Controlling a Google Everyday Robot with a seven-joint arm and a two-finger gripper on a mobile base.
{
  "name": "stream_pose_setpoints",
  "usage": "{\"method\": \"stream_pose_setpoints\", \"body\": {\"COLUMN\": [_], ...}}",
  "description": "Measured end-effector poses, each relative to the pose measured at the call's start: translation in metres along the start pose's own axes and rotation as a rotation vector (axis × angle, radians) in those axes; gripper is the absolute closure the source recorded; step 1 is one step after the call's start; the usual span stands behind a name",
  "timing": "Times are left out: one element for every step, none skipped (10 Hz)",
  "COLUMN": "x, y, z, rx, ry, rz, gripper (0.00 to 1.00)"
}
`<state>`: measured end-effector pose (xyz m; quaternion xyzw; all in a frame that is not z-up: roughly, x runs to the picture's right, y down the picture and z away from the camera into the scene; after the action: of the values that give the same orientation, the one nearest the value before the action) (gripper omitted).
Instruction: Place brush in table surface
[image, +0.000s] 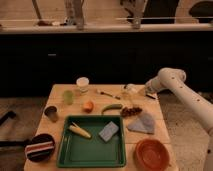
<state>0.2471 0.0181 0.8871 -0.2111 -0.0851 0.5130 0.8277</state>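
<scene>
The brush (129, 89) is at the far right of the table surface (60, 122). Its round whitish head points left and its thin dark handle runs right toward the table's edge. My gripper (142, 91) comes in from the right on the white arm (172, 80) and sits right at the brush, just behind the head. I cannot tell whether it touches the brush, or whether the brush is on the wood or above it.
A green tray (92, 150) holds corn (80, 131) and a blue sponge (108, 131). Around it are a green chilli (112, 107), an orange (88, 106), a thin utensil (106, 93), cups (68, 96), a grey cloth (142, 123), an orange bowl (151, 154) and a black bowl (40, 148).
</scene>
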Motion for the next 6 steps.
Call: {"method": "stream_pose_setpoints", "body": {"x": [-0.004,-0.006,-0.009,-0.01,-0.012,-0.015], "y": [0.001,0.003,0.006,0.01,0.014,0.021], "z": [-0.012,-0.021,-0.029,-0.037,-0.043,-0.051], "rx": [-0.026,-0.047,-0.073,-0.1,-0.121,-0.151], "ry": [-0.038,-0.066,-0.095,-0.122,-0.143,-0.169], "rz": [0.003,0.003,0.0,-0.005,-0.011,-0.022], "gripper": [1.0,1.0,1.0,1.0,1.0,1.0]}}
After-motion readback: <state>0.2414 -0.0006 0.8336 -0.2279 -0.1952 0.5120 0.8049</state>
